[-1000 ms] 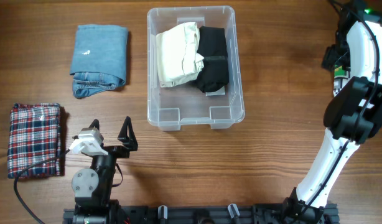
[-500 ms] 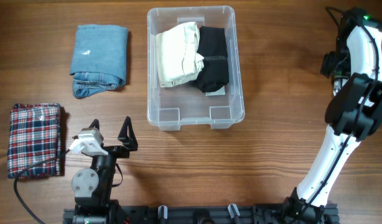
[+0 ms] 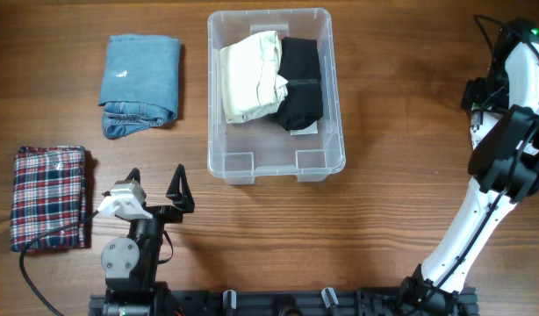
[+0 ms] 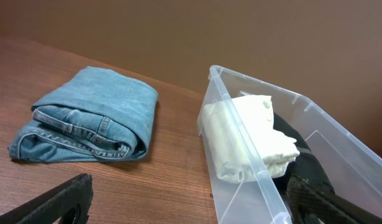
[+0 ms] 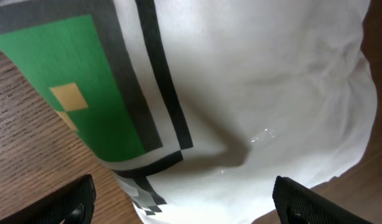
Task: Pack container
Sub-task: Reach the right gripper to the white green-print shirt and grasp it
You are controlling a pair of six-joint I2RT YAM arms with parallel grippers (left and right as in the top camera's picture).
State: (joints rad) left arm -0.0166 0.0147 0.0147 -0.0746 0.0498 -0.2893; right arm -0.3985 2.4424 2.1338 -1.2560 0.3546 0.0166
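Overhead, the container [image 3: 275, 168] sits far-centre on the bench [image 3: 384, 175], holding a cream garment [image 3: 250, 77] beside a black garment [image 3: 301, 83]. To its left lie folded jeans [image 3: 140, 83] and a plaid cloth [image 3: 48, 197]. Nearer, the left claw [image 3: 155, 180] gapes empty, and the right claw [image 5: 185, 199] is spread wide above white printed fabric [image 5: 272, 93].

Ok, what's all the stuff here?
clear rectangular plastic container: one, see-through, top middle of table
folded cream cloth: one, cream, container's left half
folded black cloth: one, black, container's right half
folded denim jeans: one, blue, left of container
folded plaid cloth: one, red and blue, far left
printed fabric: one, white with green and black, under right jaws
wooden table: one, brown, beneath everything
left arm: one, black, bottom left, jaws open
right arm: one, white and black, right edge, jaws open
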